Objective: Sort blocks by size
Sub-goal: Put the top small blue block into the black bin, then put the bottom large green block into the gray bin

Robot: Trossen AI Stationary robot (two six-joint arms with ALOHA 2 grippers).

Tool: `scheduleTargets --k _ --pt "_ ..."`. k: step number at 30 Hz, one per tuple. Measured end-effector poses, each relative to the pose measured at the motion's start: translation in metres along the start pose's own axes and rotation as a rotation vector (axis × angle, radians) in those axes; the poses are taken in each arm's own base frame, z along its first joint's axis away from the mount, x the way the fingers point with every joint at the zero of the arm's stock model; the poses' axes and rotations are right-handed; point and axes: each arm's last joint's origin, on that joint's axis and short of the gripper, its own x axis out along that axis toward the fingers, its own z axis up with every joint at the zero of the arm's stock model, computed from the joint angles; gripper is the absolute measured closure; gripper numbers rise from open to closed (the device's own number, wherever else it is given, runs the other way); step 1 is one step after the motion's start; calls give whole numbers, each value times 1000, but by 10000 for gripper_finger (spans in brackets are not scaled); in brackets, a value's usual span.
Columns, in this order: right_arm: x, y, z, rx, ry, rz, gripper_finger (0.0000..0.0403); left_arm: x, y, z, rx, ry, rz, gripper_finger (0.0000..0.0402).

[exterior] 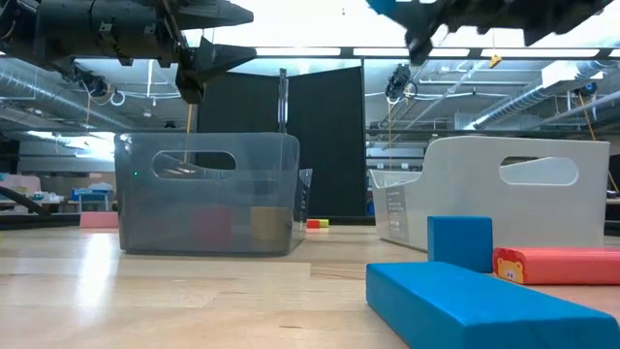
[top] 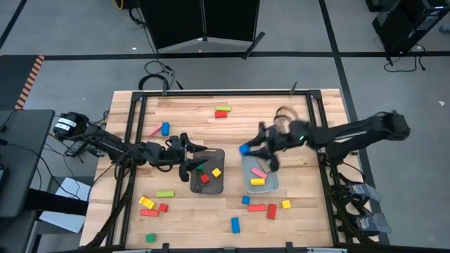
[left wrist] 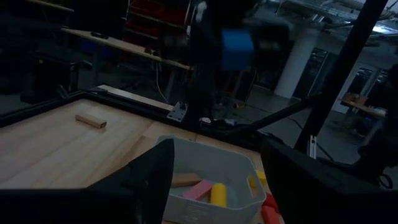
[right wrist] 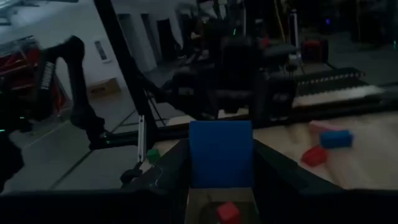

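My right gripper (top: 247, 149) is shut on a blue block (top: 243, 149) and holds it in the air between the two trays, by the far left corner of the pale tray (top: 270, 187). The block also shows in the right wrist view (right wrist: 221, 152) and the left wrist view (left wrist: 236, 47). My left gripper (top: 201, 159) is open and empty above the dark grey tray (top: 219, 188). The pale tray holds pink and yellow blocks (top: 258, 177). The dark tray holds red, yellow and green blocks (top: 209, 173). More blocks lie loose on the table. My right gripper pinches the blue block's two opposite sides (right wrist: 194, 155) between its two fingers. The fingers come from the table's right side and point toward its left. The block is lifted clear of the table and of both trays.
Loose blocks lie at the far side (top: 223, 111), at the far left (top: 161, 129), near left (top: 151, 204) and near the front edge (top: 261, 208), (top: 235, 225). A metal frame (top: 133, 112) borders the wooden table. In the low view, blue and red blocks (exterior: 484, 291) lie close to the camera.
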Motion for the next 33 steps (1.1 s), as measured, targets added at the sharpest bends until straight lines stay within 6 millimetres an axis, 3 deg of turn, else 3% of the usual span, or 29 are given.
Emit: scheduleTargets --k 6,14,16,19,22,25,28,33 --pt "46 10 -46 22 6 -41 260 0 -1 3 2 -28 -3 154" --pt "109 9 -69 -2 105 -95 258 0 0 4 -17 -52 28 154" --pt "122 7 -76 -14 162 -108 232 0 0 4 -33 -55 44 154" --pt "135 1 -85 -35 230 -131 160 0 1 4 -55 -53 55 154" --pt "136 -10 -88 -39 239 -160 100 0 1 4 -70 -61 64 154" --pt "123 -17 -83 -53 178 -215 74 -1 1 6 -77 -63 73 155" --pt "97 -17 -74 -84 70 -236 73 -3 2 7 -74 -49 93 161" --pt "35 -10 -65 -121 -55 -267 102 -8 6 2 -83 64 139 182"
